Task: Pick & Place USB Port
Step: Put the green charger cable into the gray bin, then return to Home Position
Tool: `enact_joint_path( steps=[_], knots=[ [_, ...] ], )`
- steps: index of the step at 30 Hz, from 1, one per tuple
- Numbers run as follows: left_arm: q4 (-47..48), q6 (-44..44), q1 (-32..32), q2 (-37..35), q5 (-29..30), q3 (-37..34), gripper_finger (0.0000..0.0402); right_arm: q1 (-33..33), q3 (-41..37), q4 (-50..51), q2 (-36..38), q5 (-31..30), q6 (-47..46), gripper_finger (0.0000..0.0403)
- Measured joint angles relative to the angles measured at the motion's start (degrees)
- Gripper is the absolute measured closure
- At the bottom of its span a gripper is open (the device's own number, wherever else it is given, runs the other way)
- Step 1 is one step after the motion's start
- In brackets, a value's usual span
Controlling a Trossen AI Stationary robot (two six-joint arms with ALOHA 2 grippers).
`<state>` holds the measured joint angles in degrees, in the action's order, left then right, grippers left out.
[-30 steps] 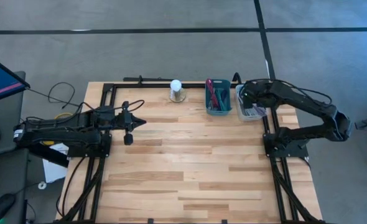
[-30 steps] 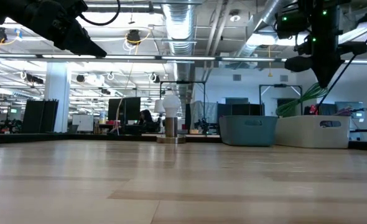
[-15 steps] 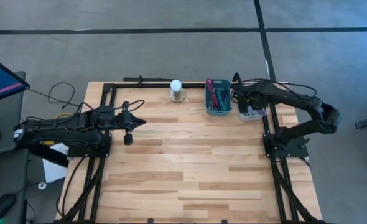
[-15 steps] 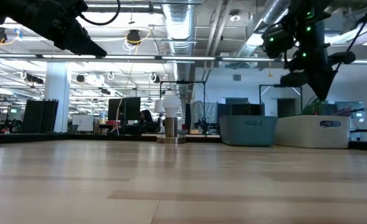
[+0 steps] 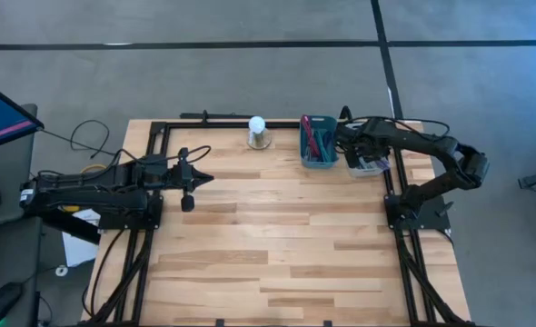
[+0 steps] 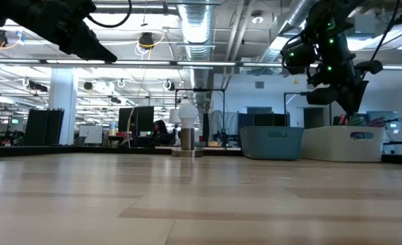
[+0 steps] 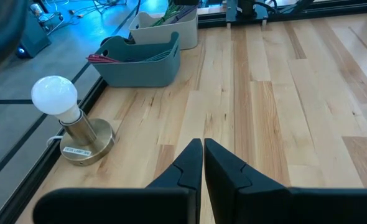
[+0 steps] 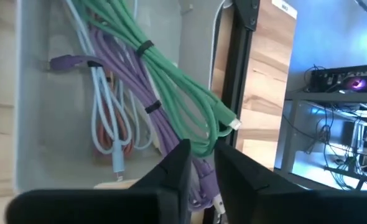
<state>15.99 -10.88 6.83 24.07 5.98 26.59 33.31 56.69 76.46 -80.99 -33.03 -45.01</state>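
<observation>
A: Now, where's the USB cable? (image 8: 171,78)

B: Upper right of the high view, in the white bin (image 5: 370,163) beside the teal bin (image 5: 319,143). Green, purple and pale blue leads, coiled together.

A: Handling?

B: Light, limp, likely to tangle. I'd grip near a plug or at a band, not on a loose loop.

A: Claws?

B: Right claw (image 8: 199,158) hangs over the bin, parted a little, empty. Left claw (image 7: 203,158) clenched, waiting at the desk's (image 5: 277,263) left.
</observation>
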Motion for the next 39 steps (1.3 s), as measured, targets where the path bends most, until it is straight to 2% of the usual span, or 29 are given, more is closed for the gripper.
enact_joint_path(
  steps=[9, 20, 25, 32, 39],
  knots=[
    [-0.2, 0.0, 0.0, 0.0, 0.0, 0.0, 0.0385, -2.5, 3.9, 5.0, 3.0, 0.2, 0.6, 0.0298],
    [-0.8, 0.0, 0.0, 0.0, 0.0, 0.0, 0.0385, -11.7, 16.3, 6.4, 6.5, 1.9, 0.7, 0.0295],
    [-3.9, 0.1, 0.0, 0.0, 0.0, 0.0, 0.0385, -17.2, 20.1, 5.4, 7.0, 1.9, 4.4, 0.0295],
    [-6.0, 0.4, 0.0, 0.0, 0.0, 0.0, 0.0385, -22.6, 21.1, 5.4, 6.8, 2.1, 6.6, 0.0295],
    [-10.0, 0.4, 0.0, 0.0, 0.0, 0.0, 0.0385, -25.1, 21.1, 5.3, 6.8, 1.9, 5.3, 0.0295]
  ],
)
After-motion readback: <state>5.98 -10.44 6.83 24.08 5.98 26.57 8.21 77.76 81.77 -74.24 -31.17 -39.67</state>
